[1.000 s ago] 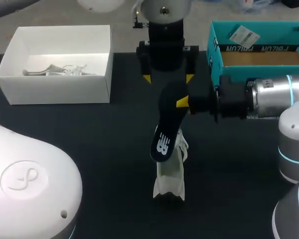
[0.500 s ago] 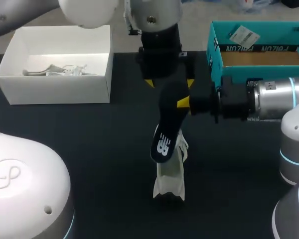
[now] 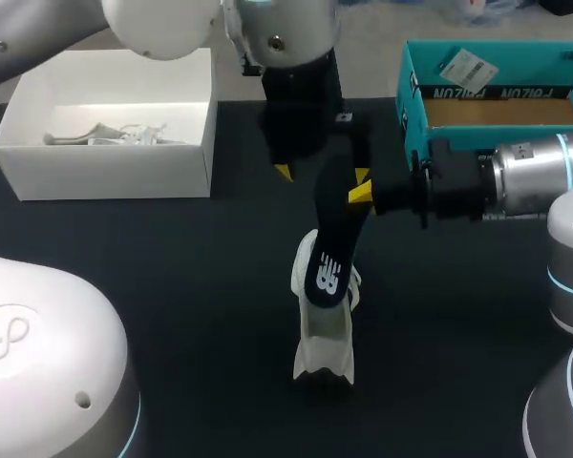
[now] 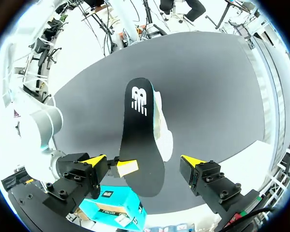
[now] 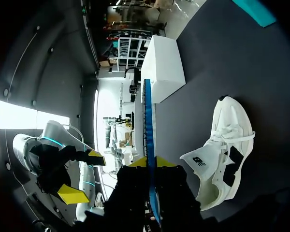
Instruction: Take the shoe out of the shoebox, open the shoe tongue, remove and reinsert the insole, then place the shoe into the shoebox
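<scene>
So, insole [image 3: 332,246]: out of the shoe, held about level high over it, logo end well above the opening; we judge it is lined up for reinsertion.
Shoe [image 3: 325,336]: on the table [image 3: 172,286], under the insole.
Right gripper [image 3: 360,193]: above the shoe, clamped on the insole's plain part.
Left gripper [image 4: 142,160]: above the shoe, fingers spread wide either side of the insole, not touching it.

A white logo mark on the black insole [image 3: 332,239]. White upside-down lettering and a barcode label [image 3: 461,67] on the teal box [image 3: 411,114], far right. A dark logo on the shoe's [image 5: 217,140] side.
</scene>
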Controlling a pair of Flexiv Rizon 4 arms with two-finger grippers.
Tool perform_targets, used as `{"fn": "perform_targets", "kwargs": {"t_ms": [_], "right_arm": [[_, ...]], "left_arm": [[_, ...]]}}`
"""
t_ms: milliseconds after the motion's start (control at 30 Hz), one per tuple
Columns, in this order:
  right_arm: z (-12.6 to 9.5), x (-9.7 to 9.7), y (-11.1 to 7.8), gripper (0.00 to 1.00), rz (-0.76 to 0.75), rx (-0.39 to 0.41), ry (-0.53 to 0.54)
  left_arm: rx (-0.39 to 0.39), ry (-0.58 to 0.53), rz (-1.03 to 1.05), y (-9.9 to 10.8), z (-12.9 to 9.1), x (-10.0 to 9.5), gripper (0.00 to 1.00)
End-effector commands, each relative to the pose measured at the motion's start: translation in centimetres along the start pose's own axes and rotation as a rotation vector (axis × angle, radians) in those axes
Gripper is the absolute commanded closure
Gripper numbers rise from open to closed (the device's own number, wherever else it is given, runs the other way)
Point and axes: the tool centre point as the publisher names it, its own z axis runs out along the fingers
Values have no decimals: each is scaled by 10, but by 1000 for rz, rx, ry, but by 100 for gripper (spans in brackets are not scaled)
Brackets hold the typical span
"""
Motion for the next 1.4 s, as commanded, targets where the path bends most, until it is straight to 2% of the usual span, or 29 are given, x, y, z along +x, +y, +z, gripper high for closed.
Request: {"fn": "perform_targets", "kwargs": {"t_ms": [33, 600, 933, 1400], "right_arm": [[1, 0, 2, 100, 1, 6, -9], [-3, -8, -3, 100, 17, 21, -22], [1, -1, 0, 100, 7, 30, 4], [1, -1, 0, 100, 7, 30, 4]], "left_arm": [[-3, 27, -2, 0, -1, -6, 0], [7, 24, -25, 0, 5, -5, 0], [7, 24, -25, 0, 5, -5, 0], [7, 24, -25, 0, 5, -5, 0]]}}
